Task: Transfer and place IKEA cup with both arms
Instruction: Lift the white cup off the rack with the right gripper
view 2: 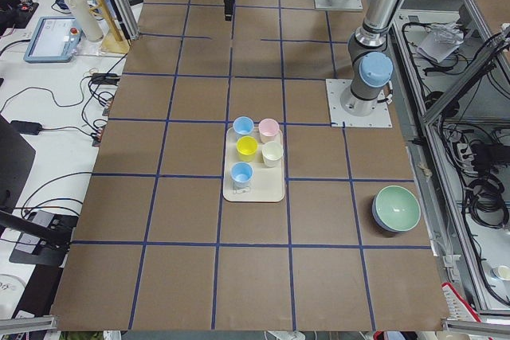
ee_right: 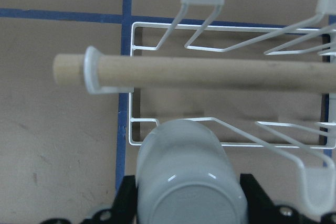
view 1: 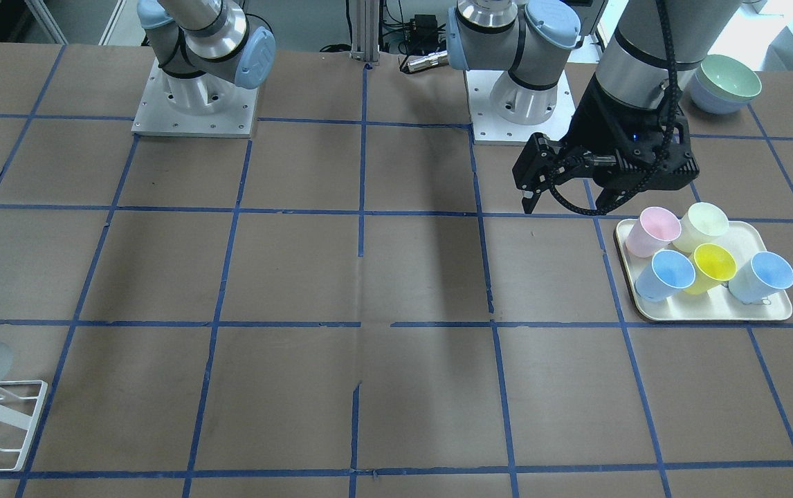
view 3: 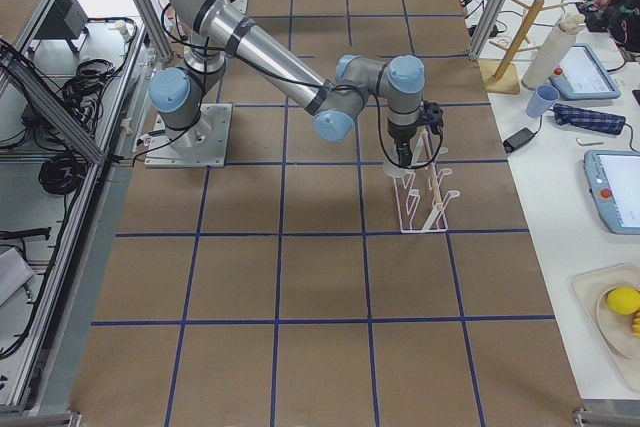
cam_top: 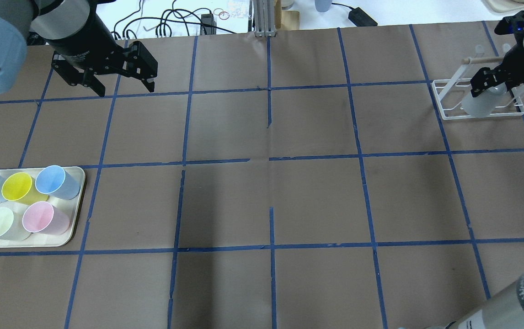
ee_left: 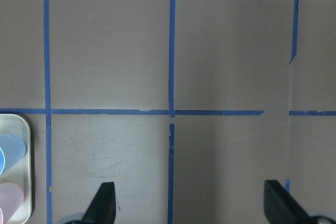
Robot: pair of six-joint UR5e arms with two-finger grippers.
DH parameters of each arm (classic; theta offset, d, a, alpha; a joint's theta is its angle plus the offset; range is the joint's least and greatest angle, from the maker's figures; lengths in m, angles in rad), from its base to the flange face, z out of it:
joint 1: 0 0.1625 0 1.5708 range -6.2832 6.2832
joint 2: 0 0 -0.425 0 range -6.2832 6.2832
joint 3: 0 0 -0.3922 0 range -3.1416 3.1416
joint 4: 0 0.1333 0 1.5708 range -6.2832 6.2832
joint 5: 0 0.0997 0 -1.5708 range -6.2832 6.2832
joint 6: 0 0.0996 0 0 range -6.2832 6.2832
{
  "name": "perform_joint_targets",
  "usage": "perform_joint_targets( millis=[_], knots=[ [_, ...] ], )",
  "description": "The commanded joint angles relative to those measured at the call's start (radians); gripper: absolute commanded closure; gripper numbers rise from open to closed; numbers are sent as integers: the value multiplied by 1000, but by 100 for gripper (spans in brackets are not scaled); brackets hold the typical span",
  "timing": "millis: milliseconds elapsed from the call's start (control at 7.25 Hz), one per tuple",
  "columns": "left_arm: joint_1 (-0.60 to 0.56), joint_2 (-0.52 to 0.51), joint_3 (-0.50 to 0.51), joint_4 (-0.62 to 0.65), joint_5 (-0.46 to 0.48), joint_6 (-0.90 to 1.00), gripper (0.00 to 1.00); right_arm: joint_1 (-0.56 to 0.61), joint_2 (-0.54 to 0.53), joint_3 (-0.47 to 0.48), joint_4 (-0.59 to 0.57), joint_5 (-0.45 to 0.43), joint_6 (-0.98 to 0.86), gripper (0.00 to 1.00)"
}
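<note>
The desk (cam_top: 266, 201) shows only its brown cover and blue tape grid across the middle. At lower left of the overhead view, a tray (cam_top: 72, 234) holds five coloured cups (cam_top: 17, 185). At upper right, near the desk's edge, the right end effector (cam_top: 488, 89) is closing on the grey cup (cam_top: 478, 106) at a white wire rack (cam_top: 445, 98). At upper left, the left end effector (cam_top: 125, 89) is spread wide and holds nothing.

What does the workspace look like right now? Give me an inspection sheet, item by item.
Surface: table covered in brown paper with a blue tape grid.
Job's things: grey cup between the fingers of the right gripper at the white rack.
Clutter: tray with five coloured cups; stacked bowls.
Grippers: left gripper open, empty, above bare table; right gripper closing on the cup.
Cables: black cable along the left wrist; loose cables beyond the table's edge.
Surroundings: bench with tablets beside the table.
</note>
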Motion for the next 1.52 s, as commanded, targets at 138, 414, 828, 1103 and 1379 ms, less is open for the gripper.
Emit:
perform_joint_targets(
  millis=[138,414,828,1103,1379],
  knots=[
    [1,0,2,-2,-1,0,0,-1,-4,-1,15,-10,0,78],
    [1,0,2,0,-4,1,0,-1,-11,-21,23,-16,0,81],
    [6,-1,2,6,-7,1,0,1,-65,-52,79,-39,-5,82],
    [55,0,0,2,-77,3,0,1,-92,-52,93,-42,-9,82],
    [137,2,-5,-36,-215,5,0,1,-140,-52,122,-55,-12,82]
  ],
)
